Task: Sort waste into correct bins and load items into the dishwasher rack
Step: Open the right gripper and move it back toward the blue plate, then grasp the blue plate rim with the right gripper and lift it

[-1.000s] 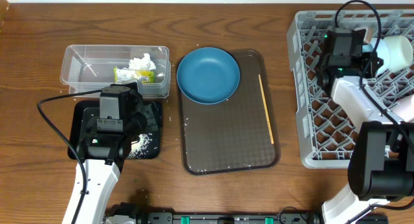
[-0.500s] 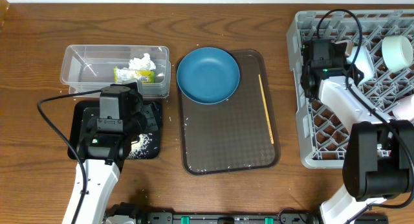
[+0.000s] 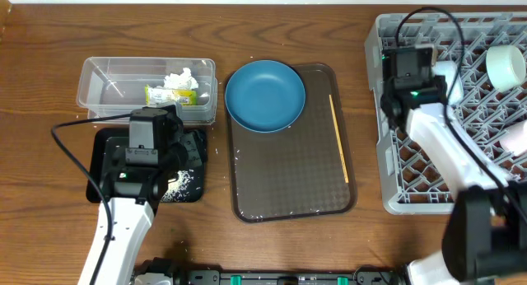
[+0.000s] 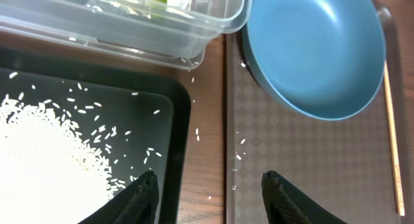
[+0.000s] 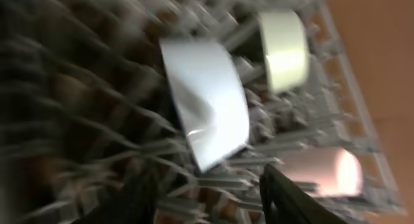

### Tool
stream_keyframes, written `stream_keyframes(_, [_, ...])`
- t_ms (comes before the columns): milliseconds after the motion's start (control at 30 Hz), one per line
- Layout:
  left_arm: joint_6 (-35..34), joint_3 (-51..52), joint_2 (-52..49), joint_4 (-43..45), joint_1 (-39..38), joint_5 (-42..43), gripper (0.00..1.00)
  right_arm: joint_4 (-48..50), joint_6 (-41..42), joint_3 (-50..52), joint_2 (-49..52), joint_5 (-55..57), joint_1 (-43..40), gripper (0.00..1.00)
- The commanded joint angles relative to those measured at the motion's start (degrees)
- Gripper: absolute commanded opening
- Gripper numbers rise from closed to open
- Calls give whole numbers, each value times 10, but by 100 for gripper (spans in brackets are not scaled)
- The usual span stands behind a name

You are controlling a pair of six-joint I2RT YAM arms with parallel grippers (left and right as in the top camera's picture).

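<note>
- From my remote seat: one blue round plate (image 3: 265, 95), smooth and bare, sits on the far left corner of the brown tray (image 3: 288, 194).
- One thin wooden chopstick (image 3: 339, 138) lies lengthwise along that tray's right side, well apart from the plate.
- The grey rack (image 3: 395, 178), a lattice of upright pegs, stands at the table's (image 3: 49, 38) right edge. In the blurred right wrist view I count two bowls in it, a white bowl (image 5: 207, 101) and a mint-green bowl (image 5: 284, 49), and one pink cup (image 5: 320, 172), all on their sides.
- Two bins stand at left. The clear tub (image 3: 103, 91) holds one yellow-green wrapper (image 3: 163, 95) and one wad of white tissue (image 3: 179, 78). The black tray (image 4: 155, 120) just beside it holds a heap of rice (image 4: 45, 153), with stray grains scattered around it.
- My left gripper (image 4: 210, 201) hangs over the black tray's right edge, fingers apart, holding nothing.
- My right gripper (image 5: 210, 201) is over the rack, fingers apart and empty.
</note>
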State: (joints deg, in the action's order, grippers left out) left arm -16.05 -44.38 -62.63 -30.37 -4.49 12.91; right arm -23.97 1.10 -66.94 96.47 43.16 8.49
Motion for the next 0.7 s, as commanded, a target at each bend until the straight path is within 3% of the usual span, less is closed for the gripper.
stream_keyframes(0, [5,-6,-8,-3,3,-5,54,7,10,1,-52,-197,2,53])
stream_keyframes(167, [5,-6,-10,-3,3,-5,54,26,10,1,-59,-448,4,57])
stream_keyframes(267, [5,-6,-10,-3,3,-5,54,41,11,1,-44,-538,16,56])
stream_keyframes(500, [5,-6,-10,-5,3,-5,54,100,27,1,18,-551,63,56])
stream_keyframes(667, [5,-6,-10,-5,3,-5,54,159,34,1,72,-497,97,55])
